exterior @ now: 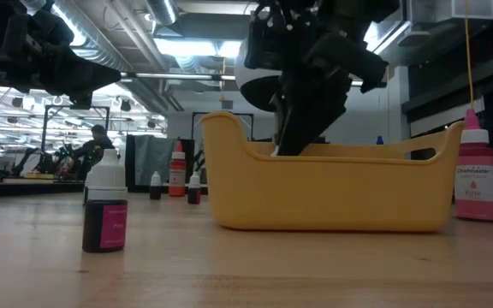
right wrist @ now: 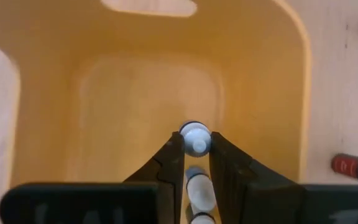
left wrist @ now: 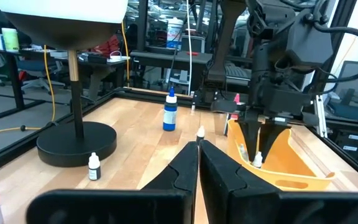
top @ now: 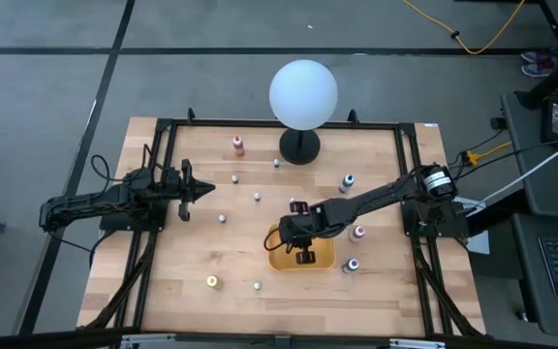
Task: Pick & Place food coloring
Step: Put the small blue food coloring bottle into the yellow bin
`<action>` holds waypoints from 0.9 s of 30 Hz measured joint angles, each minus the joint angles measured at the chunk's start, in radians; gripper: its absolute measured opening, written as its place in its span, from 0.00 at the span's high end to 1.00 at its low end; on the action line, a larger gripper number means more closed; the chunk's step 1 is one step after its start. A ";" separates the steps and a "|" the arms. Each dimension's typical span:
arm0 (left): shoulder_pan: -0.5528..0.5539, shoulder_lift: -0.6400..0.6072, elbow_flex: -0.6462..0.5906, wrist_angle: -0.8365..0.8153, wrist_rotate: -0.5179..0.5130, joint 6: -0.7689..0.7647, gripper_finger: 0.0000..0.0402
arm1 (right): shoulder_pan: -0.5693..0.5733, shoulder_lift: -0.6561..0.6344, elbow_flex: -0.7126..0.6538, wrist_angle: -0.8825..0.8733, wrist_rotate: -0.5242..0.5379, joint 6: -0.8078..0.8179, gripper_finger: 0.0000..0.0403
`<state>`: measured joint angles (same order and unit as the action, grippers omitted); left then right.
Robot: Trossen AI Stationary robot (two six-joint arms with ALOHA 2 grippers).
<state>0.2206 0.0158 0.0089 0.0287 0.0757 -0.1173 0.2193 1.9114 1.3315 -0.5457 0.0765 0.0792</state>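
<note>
A yellow bin point(top: 281, 258) point(exterior: 332, 192) sits at the table's near middle. My right gripper point(top: 305, 254) point(right wrist: 196, 149) points down into it, shut on a tiny white-capped food coloring bottle point(right wrist: 195, 137); the bin wall hides this in the low view. Other bottles stand on the table: red point(top: 238, 146), blue point(top: 347, 182), pink point(top: 357, 233) point(exterior: 476, 175), purple point(top: 353, 265), magenta point(exterior: 105, 212). My left gripper point(top: 201, 191) point(left wrist: 199, 149) waits shut above the table's left side, touching nothing. My right gripper pinches the small bottle between its two fingertips point(right wrist: 174, 152), just below the white cap point(right wrist: 196, 133). The fingers come from above, pointing down into the bin. The bottle is upright, cap up; whether its base rests on the bin floor cannot be told.
A lamp with a white globe point(top: 303, 92) and black base point(top: 299, 147) stands at the far middle. Small pale-capped bottles are scattered over the table's middle point(top: 257, 197) and near side point(top: 257, 286); a yellow one point(top: 212, 281) is near left. A black frame point(top: 163, 131) borders the table.
</note>
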 joint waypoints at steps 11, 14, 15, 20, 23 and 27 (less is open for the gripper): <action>0.000 0.000 0.000 -0.001 0.000 0.000 0.97 | -0.012 0.014 0.000 -0.013 0.001 0.018 0.84; 0.000 0.000 0.000 -0.001 0.000 0.000 0.97 | -0.012 0.020 -0.001 -0.025 0.001 0.018 0.84; 0.000 0.000 0.000 -0.001 0.000 0.000 0.98 | -0.012 0.021 -0.001 -0.021 0.001 0.018 0.84; 0.000 0.000 0.000 -0.001 0.000 0.000 0.98 | -0.012 0.026 0.000 -0.020 0.001 0.018 0.84; 0.000 0.000 0.000 -0.001 0.000 0.000 0.97 | -0.012 0.028 0.000 -0.022 0.001 0.018 0.84; 0.000 0.000 0.000 -0.001 0.000 0.000 0.97 | -0.012 0.028 0.000 -0.022 0.000 0.018 0.83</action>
<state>0.2206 0.0155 0.0088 0.0273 0.0753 -0.1173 0.2077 1.9392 1.3312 -0.5679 0.0769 0.0977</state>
